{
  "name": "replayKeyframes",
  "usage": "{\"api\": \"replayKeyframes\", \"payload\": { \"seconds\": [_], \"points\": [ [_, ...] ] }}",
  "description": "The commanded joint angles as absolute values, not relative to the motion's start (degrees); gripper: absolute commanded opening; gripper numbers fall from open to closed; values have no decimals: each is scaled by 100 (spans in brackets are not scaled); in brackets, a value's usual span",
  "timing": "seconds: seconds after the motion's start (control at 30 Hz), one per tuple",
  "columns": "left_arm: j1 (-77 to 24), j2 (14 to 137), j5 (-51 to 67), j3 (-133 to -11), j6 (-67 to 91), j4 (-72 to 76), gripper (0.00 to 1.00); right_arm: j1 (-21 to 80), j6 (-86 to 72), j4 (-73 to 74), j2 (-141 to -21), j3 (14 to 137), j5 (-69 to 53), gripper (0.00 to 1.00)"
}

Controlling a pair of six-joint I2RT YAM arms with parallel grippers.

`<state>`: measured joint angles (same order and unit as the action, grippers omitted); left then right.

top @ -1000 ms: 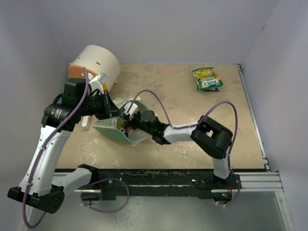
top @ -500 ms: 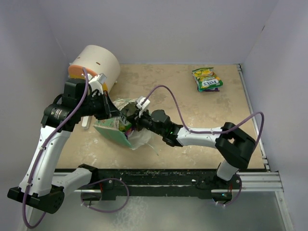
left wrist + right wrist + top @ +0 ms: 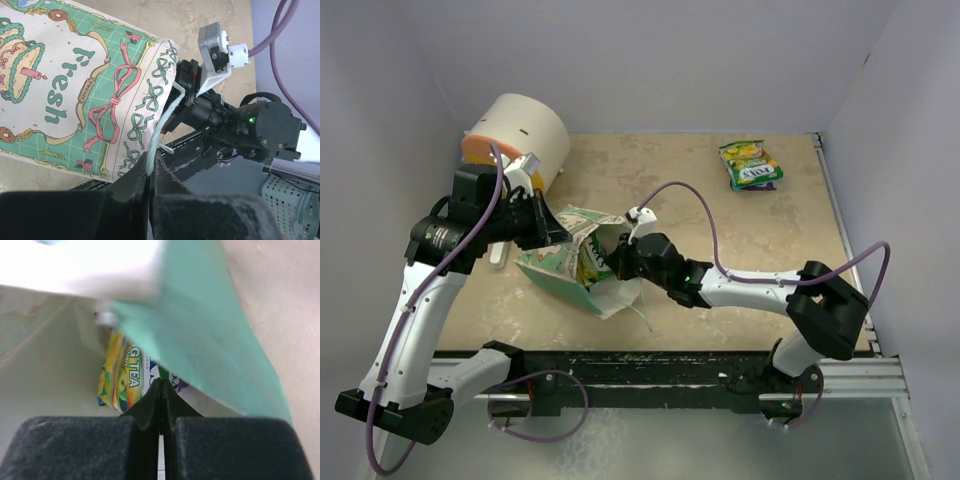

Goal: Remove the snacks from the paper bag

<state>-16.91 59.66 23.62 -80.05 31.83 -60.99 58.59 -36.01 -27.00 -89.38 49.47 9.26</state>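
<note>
- Paper bag [image 3: 558, 270]: lies on its side on the left half of the desk [image 3: 720, 240]. The printed front panel faces up and the mouth faces right, toward the right arm.
- Left gripper [image 3: 552, 230]: closed on the bag's pale string handle [image 3: 159, 131], which runs from the bag's top edge into the gap between the fingers.
- Right gripper [image 3: 161, 388]: jaws fully together, reaching into the mouth of the bag. The tips meet at the edge of the packets inside; whether an edge is pinched cannot be told.
- Snacks inside the bag: a yellow-green packet [image 3: 120, 376] lettered "TEA" lies against the pale inner wall. A purple packet [image 3: 179, 385] sits just beside it, partly hidden by the bag's green wall.
- Snacks outside the bag: overlapping packets [image 3: 748, 165], a green-yellow "FOX'S" one on top, lie at the far right of the desk, well apart from the bag.
- Cream cylinder [image 3: 525, 130] with an orange face: stands at the far left corner, behind the left arm.
</note>
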Motion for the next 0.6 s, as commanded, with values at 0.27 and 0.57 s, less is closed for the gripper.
{"api": "replayKeyframes", "payload": {
  "seconds": [0.27, 0.57],
  "points": [
    [-1693, 5894, 2416, -8081, 3149, -5912, 0, 5889, -5087, -1552, -9505, 5582, 2056, 17],
    [-1695, 5897, 2429, -8083, 3137, -5884, 0, 5889, -5532, -1501, -9729, 5531, 1888, 54]
  ]
}}
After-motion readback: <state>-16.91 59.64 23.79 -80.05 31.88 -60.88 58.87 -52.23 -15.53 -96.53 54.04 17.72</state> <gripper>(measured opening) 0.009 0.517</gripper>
